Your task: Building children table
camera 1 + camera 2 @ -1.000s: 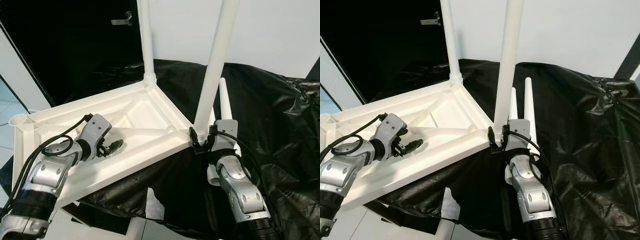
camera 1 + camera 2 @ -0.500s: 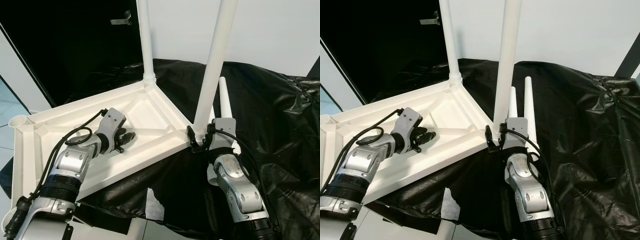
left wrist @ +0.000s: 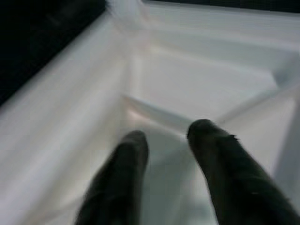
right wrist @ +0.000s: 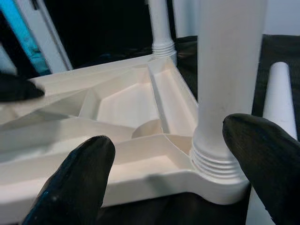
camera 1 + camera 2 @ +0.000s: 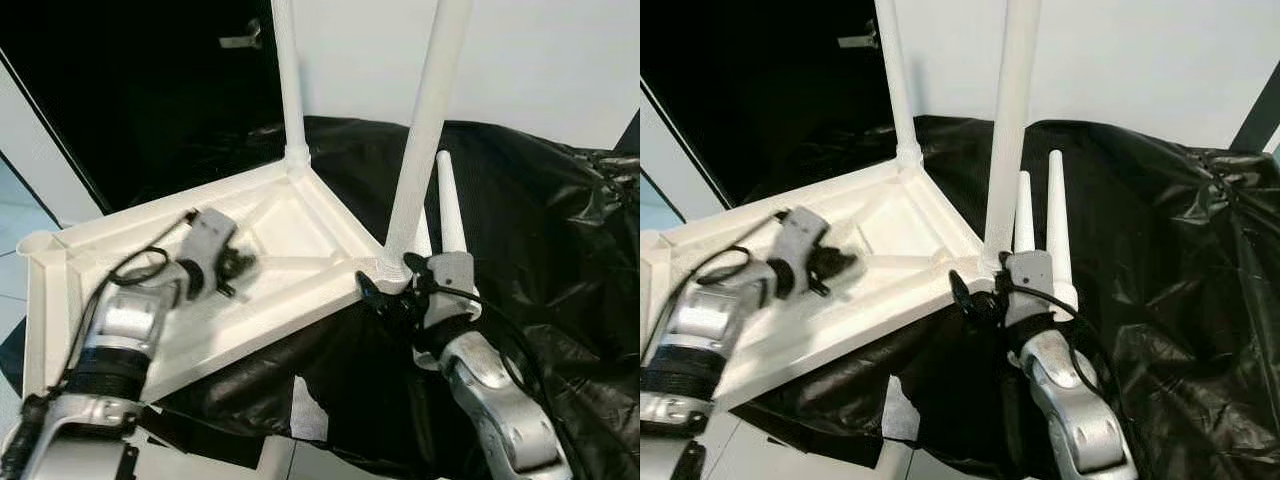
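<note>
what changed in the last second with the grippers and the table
The left gripper moved inward across the upturned tabletop, toward its middle. The right gripper let go of the near leg at its base and backed off, open. The tabletop, both screwed-in legs and the loose legs stayed put.

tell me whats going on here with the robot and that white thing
The robot is putting together a small white table. The tabletop lies upside down on black sheeting, with two legs already standing in its corners and two loose legs beside it. The right gripper is open around the near leg's base; the left gripper is open over the underside.
</note>
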Available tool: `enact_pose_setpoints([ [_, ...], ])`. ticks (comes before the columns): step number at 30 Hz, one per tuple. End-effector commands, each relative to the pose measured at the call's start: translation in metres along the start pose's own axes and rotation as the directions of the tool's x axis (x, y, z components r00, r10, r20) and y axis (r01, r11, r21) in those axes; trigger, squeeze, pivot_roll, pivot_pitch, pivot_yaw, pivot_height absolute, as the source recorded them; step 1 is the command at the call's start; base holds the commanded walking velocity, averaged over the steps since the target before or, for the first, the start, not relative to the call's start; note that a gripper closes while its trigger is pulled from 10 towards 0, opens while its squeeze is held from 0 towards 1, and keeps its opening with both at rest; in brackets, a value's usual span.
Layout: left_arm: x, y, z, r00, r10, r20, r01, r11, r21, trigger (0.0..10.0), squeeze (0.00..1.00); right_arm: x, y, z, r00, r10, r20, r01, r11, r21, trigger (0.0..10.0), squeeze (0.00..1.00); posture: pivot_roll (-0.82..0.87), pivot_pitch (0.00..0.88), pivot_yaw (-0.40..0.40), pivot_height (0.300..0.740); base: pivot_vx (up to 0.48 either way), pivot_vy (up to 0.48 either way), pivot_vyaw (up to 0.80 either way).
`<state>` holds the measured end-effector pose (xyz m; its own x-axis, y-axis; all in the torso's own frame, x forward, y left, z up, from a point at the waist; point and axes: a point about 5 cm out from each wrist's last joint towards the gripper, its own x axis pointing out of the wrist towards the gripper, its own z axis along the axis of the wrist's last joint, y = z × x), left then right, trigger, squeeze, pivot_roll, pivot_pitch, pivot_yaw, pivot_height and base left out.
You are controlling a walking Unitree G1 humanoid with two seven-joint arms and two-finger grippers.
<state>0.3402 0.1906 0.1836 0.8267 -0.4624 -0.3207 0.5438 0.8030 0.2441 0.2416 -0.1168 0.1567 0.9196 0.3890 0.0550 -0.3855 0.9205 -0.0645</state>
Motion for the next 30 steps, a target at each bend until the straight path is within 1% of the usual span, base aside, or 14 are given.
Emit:
enact_pose_setpoints([
  [1, -0.001, 0.0, -0.004, 0.998, 0.057, -0.002, -0.057, 0.998, 0.001, 10.0, 1.0, -0.004, 0.002, -0.001, 0.999, 0.041, -0.014, -0.041, 0.999, 0.008, 10.0, 0.0, 0.01, 0.0, 0.042, 0.74, 0.0, 0.0, 0.0],
  [3, -0.001, 0.0, -0.004, 0.998, 0.057, -0.002, -0.057, 0.998, 0.001, 10.0, 1.0, -0.004, 0.002, -0.001, 0.999, 0.041, -0.014, -0.041, 0.999, 0.008, 10.0, 0.0, 0.01, 0.0, 0.042, 0.74, 0.0, 0.0, 0.0],
  [4, 0.0, -0.001, -0.008, 0.998, 0.06, -0.013, -0.059, 0.998, 0.016, 10.0, 0.0, -0.007, 0.003, -0.002, 0.997, 0.078, -0.026, -0.078, 0.997, 0.003, 10.0, 0.0, 0.01, 0.0, 0.038, 0.74, 0.0, 0.0, 0.0],
  [5, 0.002, -0.004, -0.013, 0.998, 0.054, -0.033, -0.053, 0.998, 0.016, 10.0, 0.0, -0.009, 0.005, -0.003, 0.993, 0.116, -0.035, -0.116, 0.993, -0.002, 10.0, 0.0, 0.01, 0.0, 0.036, 0.74, 0.0, 0.0, 0.0],
  [6, 0.002, -0.004, -0.013, 0.998, 0.054, -0.033, -0.053, 0.998, 0.016, 10.0, 0.0, -0.009, 0.005, -0.003, 0.993, 0.116, -0.035, -0.116, 0.993, -0.002, 10.0, 0.0, 0.01, 0.0, 0.036, 0.74, 0.0, 0.0, 0.0],
  [7, 0.006, -0.007, -0.02, 0.996, 0.057, -0.063, -0.057, 0.998, 0.01, 10.0, 0.0, -0.009, 0.006, -0.004, 0.989, 0.141, -0.038, -0.141, 0.99, -0.007, 10.0, 0.0, 0.01, 0.0, 0.036, 0.74, 0.0, 0.0, 0.0],
  [9, 0.006, -0.007, -0.02, 0.996, 0.057, -0.063, -0.057, 0.998, 0.01, 10.0, 0.0, -0.009, 0.006, -0.004, 0.989, 0.141, -0.038, -0.141, 0.99, -0.007, 10.0, 0.0, 0.01, 0.0, 0.036, 0.74, 0.0, 0.0, 0.0],
  [11, 0.012, -0.011, -0.032, 0.991, 0.07, -0.116, -0.069, 0.998, 0.008, 10.0, 0.0, -0.008, 0.01, -0.003, 0.984, 0.177, -0.037, -0.177, 0.984, -0.008, 10.0, 0.0, 0.02, 0.0, 0.027, 0.74, 0.0, 0.0, 0.0],
  [13, 0.012, -0.011, -0.032, 0.991, 0.07, -0.116, -0.069, 0.998, 0.008, 10.0, 0.0, -0.008, 0.01, -0.003, 0.984, 0.177, -0.037, -0.177, 0.984, -0.008, 10.0, 0.0, 0.02, 0.0, 0.027, 0.74, 0.0, 0.0, 0.0],
  [15, 0.018, -0.009, -0.045, 0.977, 0.124, -0.176, -0.122, 0.992, 0.019, 10.0, 0.0, -0.004, 0.014, -0.001, 0.977, 0.213, -0.032, -0.213, 0.977, -0.006, 10.0, 0.0, 0.03, 0.0, 0.026, 0.74, 0.0, 0.0, 0.0],
  [18, 0.02, -0.007, -0.051, 0.965, 0.161, -0.208, -0.159, 0.987, 0.026, 10.0, 0.0, -0.002, 0.016, 0.0, 0.972, 0.234, -0.029, -0.234, 0.972, -0.006, 10.0, 0.0, 0.02, 0.0, 0.028, 0.74, 0.0, 0.0, 0.0],
  [20, 0.02, -0.006, -0.053, 0.959, 0.172, -0.223, -0.167, 0.985, 0.045, 10.0, 0.0, 0.0, 0.016, 0.001, 0.969, 0.246, -0.028, -0.247, 0.969, -0.011, 10.0, 0.0, 0.02, 0.0, 0.03, 0.74, 0.0, 0.0, 0.0],
  [25, 0.022, 0.0, -0.054, 0.949, 0.211, -0.233, -0.205, 0.977, 0.05, 10.0, 0.0, 0.002, 0.016, 0.002, 0.964, 0.264, -0.026, -0.264, 0.964, -0.018, 10.0, 0.0, 0.02, 0.0, 0.034, 0.74, 0.0, 0.0, 0.0],
  [30, 0.025, 0.003, -0.053, 0.947, 0.2, -0.252, -0.203, 0.979, 0.017, 10.0, 0.0, 0.003, 0.018, 0.003, 0.962, 0.273, -0.026, -0.274, 0.962, -0.023, 10.0, 0.0, 0.02, 0.0, 0.045, 0.74, 0.0, 0.0, 0.0],
])
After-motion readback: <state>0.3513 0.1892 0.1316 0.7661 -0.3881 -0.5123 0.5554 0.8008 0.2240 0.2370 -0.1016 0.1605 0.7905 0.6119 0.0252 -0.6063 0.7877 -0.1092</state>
